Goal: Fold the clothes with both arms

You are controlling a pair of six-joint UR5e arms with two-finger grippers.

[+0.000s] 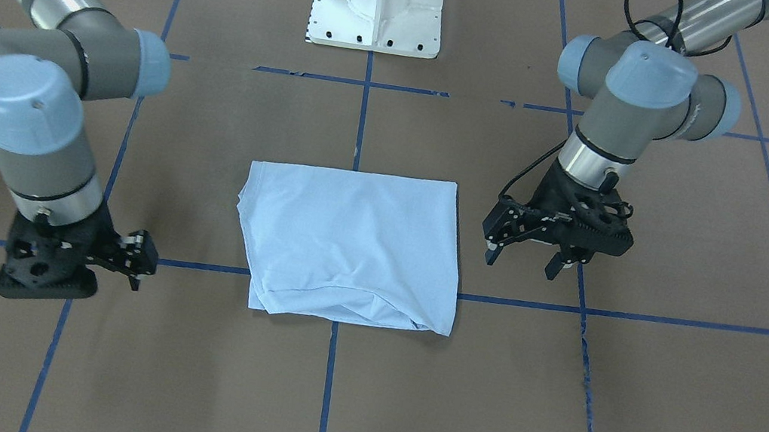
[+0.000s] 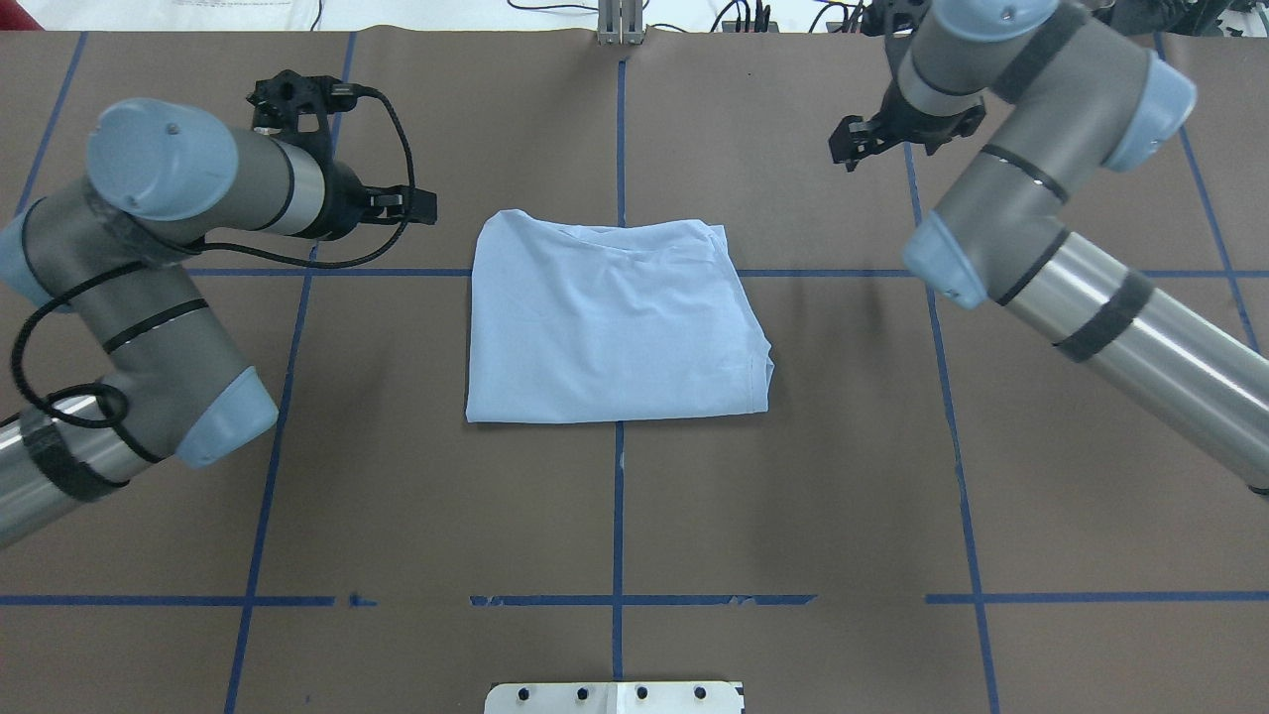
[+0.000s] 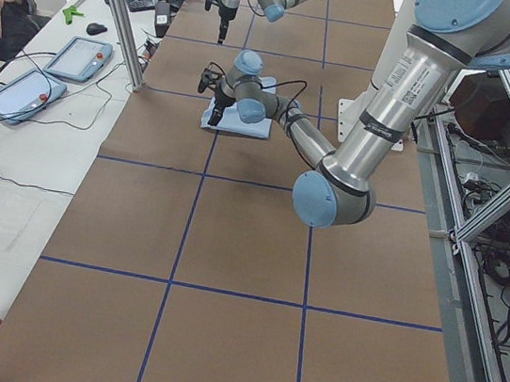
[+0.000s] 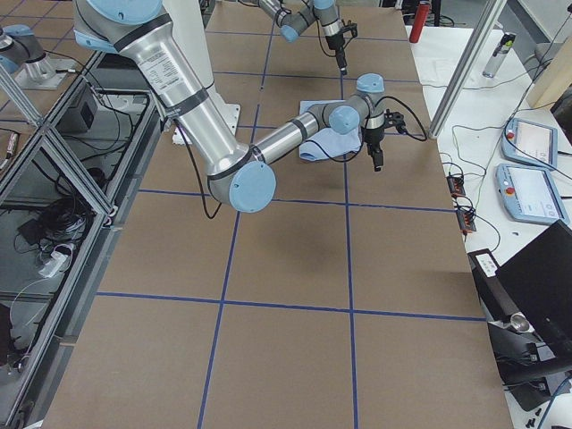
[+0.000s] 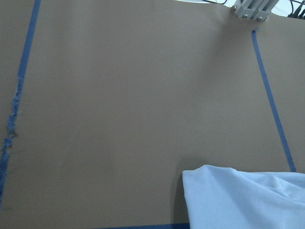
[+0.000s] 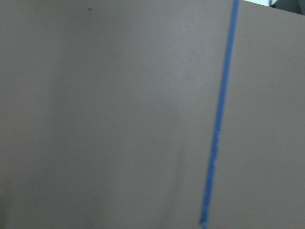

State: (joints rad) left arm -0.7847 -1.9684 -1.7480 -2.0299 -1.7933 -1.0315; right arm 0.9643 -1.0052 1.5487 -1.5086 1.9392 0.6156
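While the folded T-shirt (image 1: 350, 241) lies flat, left hand (image 1: 520, 265) fingers apart beside it; right hand (image 1: 134, 268), fingers apart too

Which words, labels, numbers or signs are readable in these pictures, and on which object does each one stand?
None can be read.
Sticker on the left arm: print too small to read.
Sticker on the right arm: print too small to read.
T-shirt: folded, no print or label showing.
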